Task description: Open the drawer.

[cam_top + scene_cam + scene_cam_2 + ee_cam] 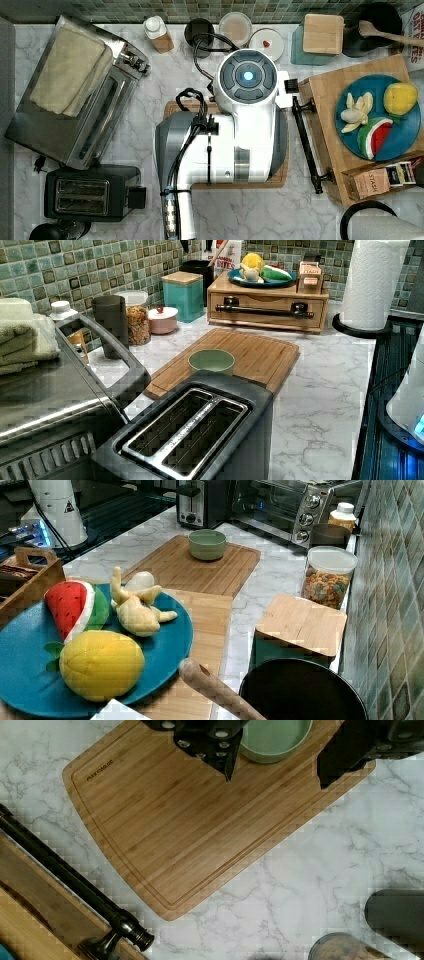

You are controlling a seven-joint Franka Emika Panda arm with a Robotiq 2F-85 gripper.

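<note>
My tool [272,770] hangs spread above the rounded bamboo cutting board [190,830]; the light-wood drawer [268,308] with its long black bar handle [265,310] sits shut beyond. Pulling crookedly could drag the whole loaded box.

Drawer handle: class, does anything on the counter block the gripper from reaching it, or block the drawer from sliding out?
Nothing visible does. The gripper hangs open over the cutting board, and bare marble separates the board from the drawer and its handle. The green bowl sits at the board's far end, away from the drawer.
</note>
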